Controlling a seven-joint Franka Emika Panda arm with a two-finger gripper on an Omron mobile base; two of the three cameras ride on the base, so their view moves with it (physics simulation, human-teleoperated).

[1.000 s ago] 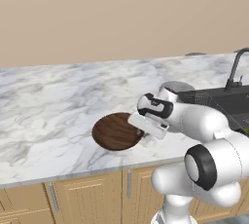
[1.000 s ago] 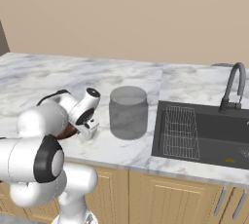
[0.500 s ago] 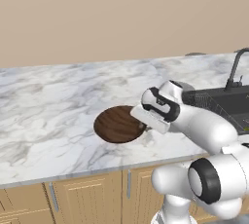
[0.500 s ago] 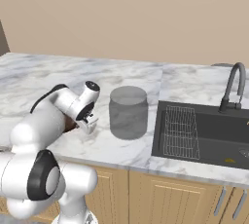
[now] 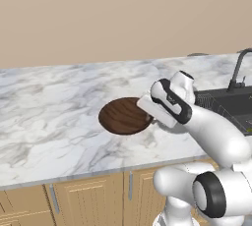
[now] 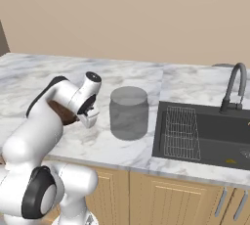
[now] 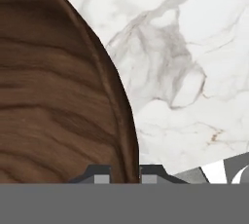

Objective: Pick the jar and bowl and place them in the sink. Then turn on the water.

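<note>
At the jaws: you have them pinched narrow on the bowl [image 7: 58, 96] rim, wall between the tips.
Sink [image 6: 205, 133]: lies rightward, beyond the jar [image 6: 128, 113].

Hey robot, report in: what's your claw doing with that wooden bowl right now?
Claw shut on bowl rim, bowl over the counter. Jar on the counter, between bowl and sink. Sink holds neither, faucet dry.

We see the arm [image 6: 58, 101] covering most of the bowl [image 6: 62, 113] left of the jar [image 6: 128, 112]; the sink [image 6: 215, 136] runs off the frame's right edge.
</note>
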